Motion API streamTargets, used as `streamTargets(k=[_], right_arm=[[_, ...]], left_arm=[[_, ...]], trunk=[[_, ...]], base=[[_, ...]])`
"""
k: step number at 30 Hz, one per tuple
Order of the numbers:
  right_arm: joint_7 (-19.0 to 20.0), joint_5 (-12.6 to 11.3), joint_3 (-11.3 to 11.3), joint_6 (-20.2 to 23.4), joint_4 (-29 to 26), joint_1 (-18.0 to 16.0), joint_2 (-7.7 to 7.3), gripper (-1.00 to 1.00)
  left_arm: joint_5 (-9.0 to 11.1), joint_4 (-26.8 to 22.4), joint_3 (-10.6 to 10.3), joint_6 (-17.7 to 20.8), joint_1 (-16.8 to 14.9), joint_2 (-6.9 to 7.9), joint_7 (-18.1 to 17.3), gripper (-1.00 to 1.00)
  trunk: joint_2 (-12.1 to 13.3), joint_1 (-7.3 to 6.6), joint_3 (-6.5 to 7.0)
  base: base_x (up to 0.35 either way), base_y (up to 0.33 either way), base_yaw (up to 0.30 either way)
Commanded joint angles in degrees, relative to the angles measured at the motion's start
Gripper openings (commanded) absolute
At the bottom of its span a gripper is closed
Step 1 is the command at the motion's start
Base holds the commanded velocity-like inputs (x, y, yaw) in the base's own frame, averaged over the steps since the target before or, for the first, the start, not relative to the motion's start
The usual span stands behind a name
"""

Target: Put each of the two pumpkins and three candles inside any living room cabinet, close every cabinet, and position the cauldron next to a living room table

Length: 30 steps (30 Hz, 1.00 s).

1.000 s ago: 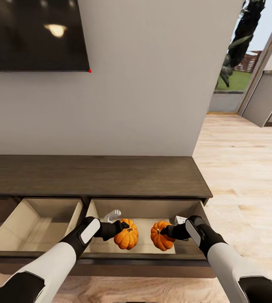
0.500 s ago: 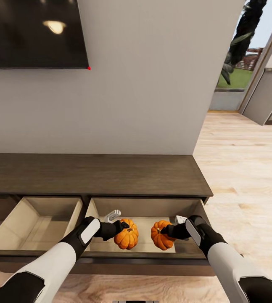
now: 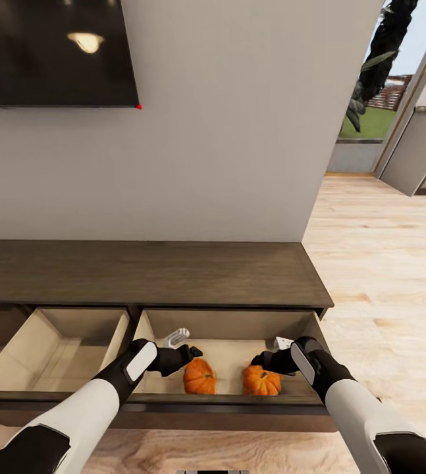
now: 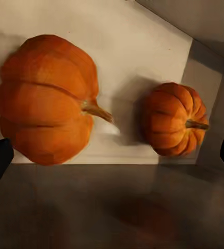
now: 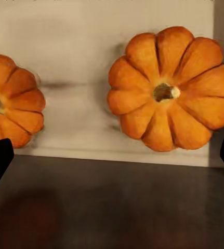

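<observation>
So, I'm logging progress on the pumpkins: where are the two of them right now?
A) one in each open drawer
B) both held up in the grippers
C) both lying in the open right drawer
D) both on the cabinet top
C: both pumpkins lie on the pale floor of the cabinet's open right drawer, below the open left gripper and right gripper.

- Long low dark-brown wood cabinet (image 3: 147, 273): matt, grained top; pale smooth wood inside its drawers.
- Two small round ribbed orange pumpkins (image 3: 200, 378) (image 3: 261, 381): smooth, faintly satin skin.
- Pale plank floor (image 3: 384, 276): light wood grain.
</observation>
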Motion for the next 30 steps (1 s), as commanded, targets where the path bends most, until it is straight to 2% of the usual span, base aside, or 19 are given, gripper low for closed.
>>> streamTargets(k=[1,11,16,18,20,30], right_arm=[[0.02,-0.25,0.26,0.22,-0.12,-0.01,-0.06,1.00],[0.09,-0.26,0.19,0.10,-0.76,0.00,-0.19,1.00],[0.14,-0.33,0.25,0.35,-8.57,0.63,-0.59,1.00],[0.08,-0.29,0.20,0.78,-12.75,1.58,-0.71,1.00],[0.05,-0.27,0.19,0.94,-14.40,2.26,-0.69,1.00],[0.02,-0.33,0.17,2.23,-16.33,3.36,-0.76,1.00]], left_arm=[[-0.10,-0.01,-0.17,0.08,-0.04,0.07,-0.15,1.00],[-0.31,-0.21,-0.20,0.06,0.00,0.32,0.12,1.00],[-0.33,-1.75,-0.26,-0.10,0.21,0.22,-0.02,1.00],[-0.32,-4.21,-0.29,0.05,0.49,0.45,-0.01,1.00],[-0.31,-6.08,-0.31,0.34,1.01,0.58,0.10,1.00],[-0.40,-11.14,-0.14,0.42,3.01,0.79,0.22,1.00]], trunk=[[-0.02,-0.01,-0.05],[-0.02,-0.01,-0.05],[-0.02,-0.01,-0.05],[-0.02,-0.01,-0.05],[-0.02,-0.01,-0.05],[-0.02,-0.01,-0.05]], base=[[0.000,0.000,0.000],[0.000,0.000,0.000],[0.000,0.000,0.000],[0.000,0.000,0.000],[0.000,0.000,0.000],[0.000,0.000,0.000]])
